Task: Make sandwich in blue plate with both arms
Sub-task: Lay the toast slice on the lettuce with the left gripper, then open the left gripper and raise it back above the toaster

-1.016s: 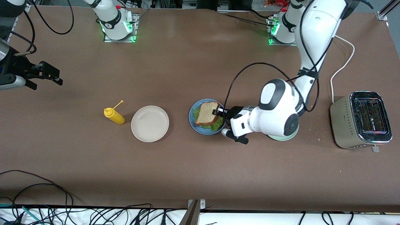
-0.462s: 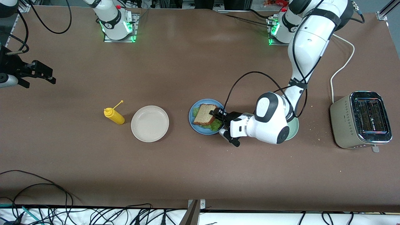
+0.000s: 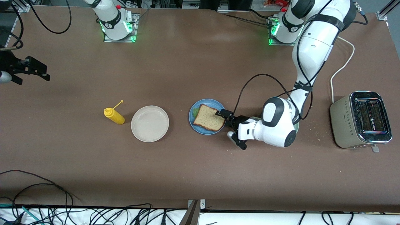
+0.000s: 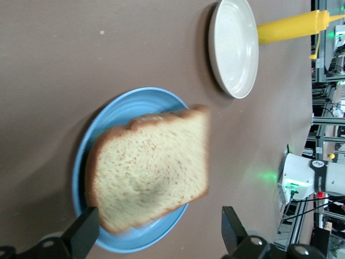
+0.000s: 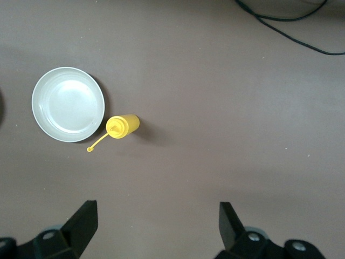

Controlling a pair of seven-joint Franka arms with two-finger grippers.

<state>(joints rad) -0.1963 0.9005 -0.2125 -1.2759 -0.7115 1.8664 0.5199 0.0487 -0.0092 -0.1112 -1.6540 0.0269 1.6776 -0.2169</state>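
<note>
Left gripper point(image 3: 225, 116) hung released beside blue plate point(image 3: 192, 120), top bread slice point(image 3: 208, 117) let go to cap sandwich; right gripper point(image 3: 29, 69) waited, fingers apart, w/ nothing held.

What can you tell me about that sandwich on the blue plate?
The sandwich lies flat in the blue plate. Its top slice is square, brown, speckled bread with a darker crust; a bit of green lettuce peeks out at one edge. The left gripper sits open beside it, no longer gripping the bread.
</note>
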